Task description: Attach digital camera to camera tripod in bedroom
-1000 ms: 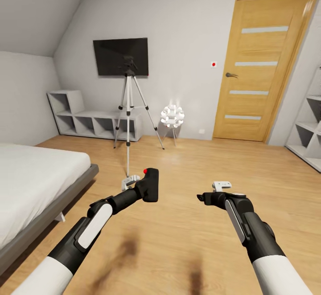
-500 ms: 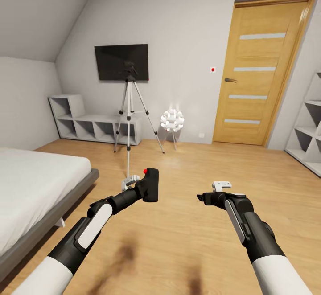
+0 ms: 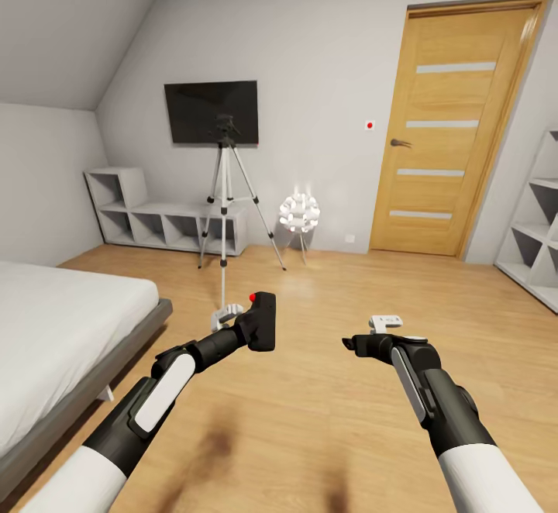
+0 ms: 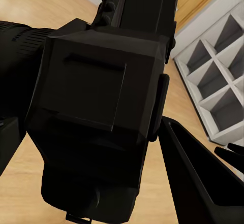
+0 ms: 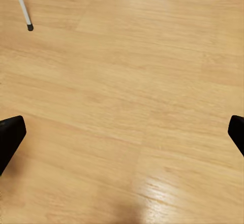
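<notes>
From the head view, the left gripper [image 3: 249, 328] is clamped on the digital camera [image 3: 262, 321], a matte black box with a red button on top, held over bare wooden floor [image 3: 310, 420]. The camera tripod [image 3: 225, 203] stands well ahead at 12 o'clock before the black wall TV [image 3: 211, 111], its slim silver-white legs splayed. Open planks run between robot and tripod; the bed [image 3: 62, 327], with its grey frame edge, lies at 9 o'clock, a petal-shaped lamp [image 3: 299, 213] at 1 o'clock beside the tripod, the wooden door [image 3: 457, 125] at 2 o'clock. The right gripper [image 3: 350, 344] holds nothing. In the left wrist view the camera's [image 4: 96, 112] flat, sharp-edged body sits between dark fingers [image 4: 193, 178]. In the right wrist view both fingertips [image 5: 10, 135] stand wide apart over glossy floor, a tripod foot [image 5: 30, 27] near.
</notes>
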Available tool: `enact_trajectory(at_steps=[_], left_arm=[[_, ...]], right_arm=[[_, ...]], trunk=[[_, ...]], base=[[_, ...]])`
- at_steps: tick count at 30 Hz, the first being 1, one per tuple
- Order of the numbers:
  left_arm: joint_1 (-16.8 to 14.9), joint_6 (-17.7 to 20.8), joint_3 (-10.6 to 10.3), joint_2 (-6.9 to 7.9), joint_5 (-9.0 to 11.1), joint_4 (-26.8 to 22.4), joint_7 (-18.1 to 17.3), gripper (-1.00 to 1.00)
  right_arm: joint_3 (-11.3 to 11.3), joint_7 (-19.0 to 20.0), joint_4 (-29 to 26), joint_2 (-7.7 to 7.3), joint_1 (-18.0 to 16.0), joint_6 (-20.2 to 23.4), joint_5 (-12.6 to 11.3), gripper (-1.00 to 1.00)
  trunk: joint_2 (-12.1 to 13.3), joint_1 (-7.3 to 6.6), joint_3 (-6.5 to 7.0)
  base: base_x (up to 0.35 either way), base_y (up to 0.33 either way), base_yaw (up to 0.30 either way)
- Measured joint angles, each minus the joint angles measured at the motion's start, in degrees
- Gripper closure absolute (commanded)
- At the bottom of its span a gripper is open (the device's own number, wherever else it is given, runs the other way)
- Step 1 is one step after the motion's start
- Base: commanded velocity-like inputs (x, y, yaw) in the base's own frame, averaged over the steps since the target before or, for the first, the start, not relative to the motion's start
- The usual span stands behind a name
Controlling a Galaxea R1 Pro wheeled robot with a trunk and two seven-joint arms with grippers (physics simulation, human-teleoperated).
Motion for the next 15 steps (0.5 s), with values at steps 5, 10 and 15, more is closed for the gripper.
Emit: enact_trajectory(at_steps=[5,10,15], left_arm=[[0.00,0.01,0.00,0.00,0.01,-0.01,0.00,1.00],[0.00,0.01,0.07,0.00,0.07,-0.01,0.00,1.00],[0.00,0.01,0.08,0.00,0.10,0.00,0.00,1.00]], right_arm=[[-0.03,0.00,0.00,-0.02,0.00,-0.01,-0.08,-1.00],[-0.04,0.00,0.00,-0.01,0.00,-0.03,-0.11,-1.00],[0.02,0.01,0.00,0.00,0.00,-0.04,-0.11,-1.00]], trunk=[[2.01,-1.10,0.90],[4.01,-2.20,1.80],[6.02,-3.30,2.69]], base=[[0.000,0.000,0.000],[0.000,0.000,0.000],[0.000,0.000,0.000]])
